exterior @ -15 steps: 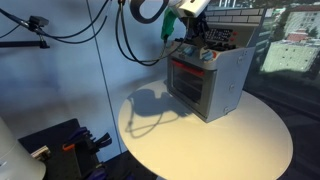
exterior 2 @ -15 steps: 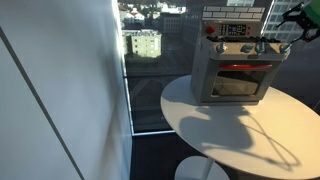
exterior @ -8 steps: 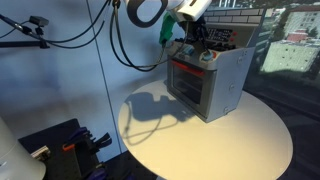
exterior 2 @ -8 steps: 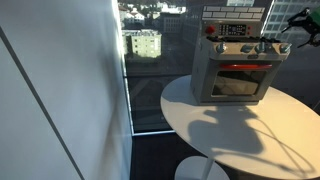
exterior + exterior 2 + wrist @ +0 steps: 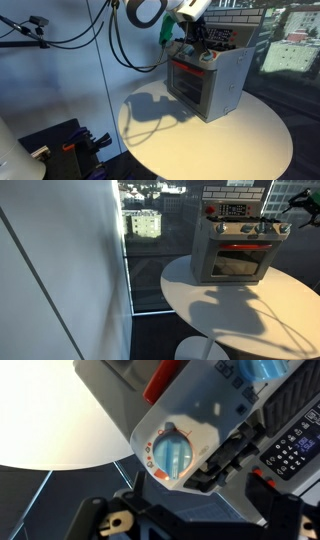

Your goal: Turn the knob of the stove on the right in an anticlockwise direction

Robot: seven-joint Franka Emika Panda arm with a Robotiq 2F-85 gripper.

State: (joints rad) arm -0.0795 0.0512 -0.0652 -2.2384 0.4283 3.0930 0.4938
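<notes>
- The gripper [image 5: 193,38] shifted slightly a second ago and has since held still at the stove's top corner. It is not clenched.
- The blue knob [image 5: 172,457] sits just ahead of it, so the turn probably hasn't started.
- The stove [image 5: 205,85] stands near the far edge of the round table [image 5: 240,140].
- The red dial marks are unreadable.

Both exterior views share the stove [image 5: 205,85]; wrist view hugs its knob [image 5: 172,453].

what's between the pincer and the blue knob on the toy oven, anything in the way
Nothing visible does. In the wrist view the blue knob sits close ahead with no object across it; in an exterior view the pincer is right at the top front of the toy oven.
</notes>
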